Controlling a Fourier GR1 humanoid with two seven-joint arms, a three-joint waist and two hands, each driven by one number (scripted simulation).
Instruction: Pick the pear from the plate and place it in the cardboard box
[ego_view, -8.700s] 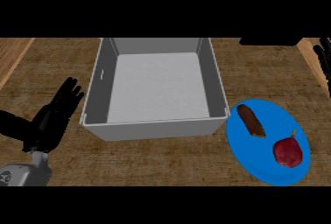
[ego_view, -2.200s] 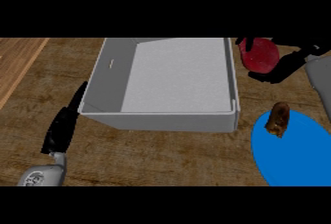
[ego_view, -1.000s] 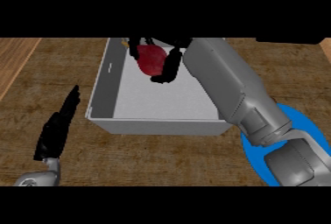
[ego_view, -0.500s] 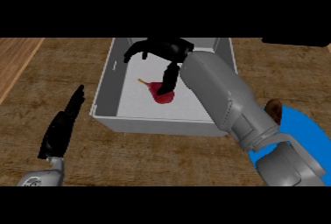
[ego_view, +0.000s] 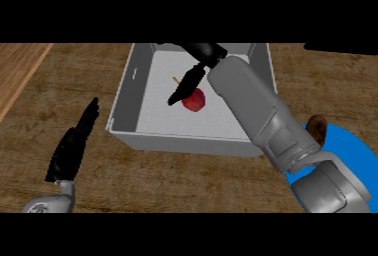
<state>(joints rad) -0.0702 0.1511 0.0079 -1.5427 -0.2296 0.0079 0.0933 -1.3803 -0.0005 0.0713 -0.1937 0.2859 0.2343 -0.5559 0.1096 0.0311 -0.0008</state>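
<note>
The red pear (ego_view: 196, 101) lies on the floor of the pale grey box (ego_view: 137, 134), near its middle. My right hand (ego_view: 193, 75) hovers over the box just above the pear, fingers straight and pointing down-left, holding nothing. Its grey forearm crosses the box's right wall. The blue plate (ego_view: 352, 150) shows at the right edge, mostly hidden by that arm. My left hand (ego_view: 74, 143) is held open above the counter left of the box, fingers straight and pointing up.
A brown oblong item (ego_view: 317, 125) lies at the plate's upper edge beside my right forearm. A lighter wooden strip (ego_view: 18, 75) runs along the counter's far left. Wood-grain counter stretches in front of the box.
The right hand carried the pear from the plate over the box, lowered it and let go. The pear now lies on the box floor and the fingers are straightened.
</note>
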